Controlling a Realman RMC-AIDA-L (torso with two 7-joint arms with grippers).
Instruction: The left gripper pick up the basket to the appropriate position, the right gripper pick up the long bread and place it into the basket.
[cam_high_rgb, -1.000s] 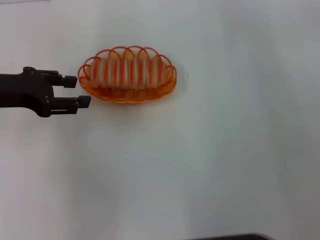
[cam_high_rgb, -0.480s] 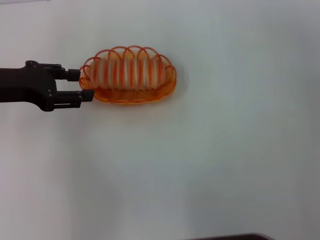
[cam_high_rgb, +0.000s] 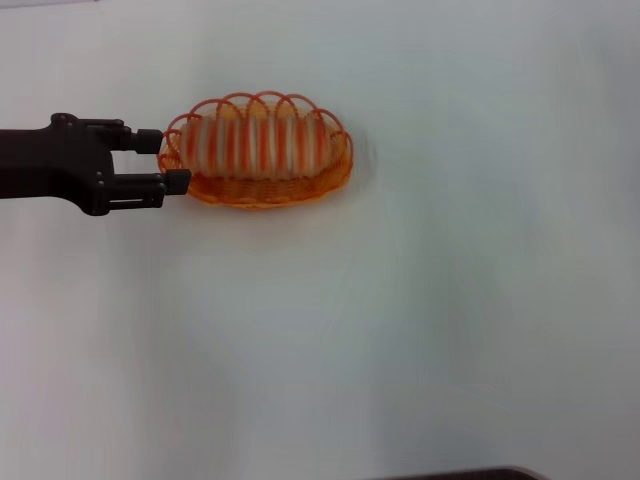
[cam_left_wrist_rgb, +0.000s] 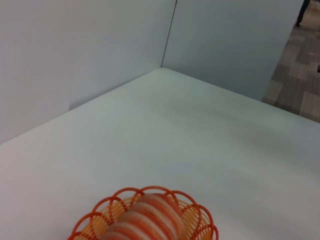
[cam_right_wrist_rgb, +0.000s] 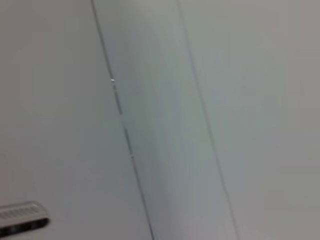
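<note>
The orange wire basket (cam_high_rgb: 262, 190) sits on the white table at the upper left in the head view. The long bread (cam_high_rgb: 258, 145) lies inside it, pale with orange-brown ridges. My left gripper (cam_high_rgb: 167, 161) reaches in from the left. It is open, one finger on each side of the basket's left end, and I cannot tell whether they touch the rim. In the left wrist view the basket (cam_left_wrist_rgb: 202, 225) and the bread (cam_left_wrist_rgb: 147, 217) show close below the camera. The right gripper is out of view; the right wrist view shows only a grey wall.
The white table (cam_high_rgb: 400, 320) stretches wide to the right of and in front of the basket. A dark edge (cam_high_rgb: 460, 474) shows at the bottom of the head view. Grey wall panels (cam_left_wrist_rgb: 100, 45) stand behind the table's far corner.
My left gripper has moved right and slightly back, from short of the basket to its fingertips straddling the basket's left end. Basket and bread have stayed put.
</note>
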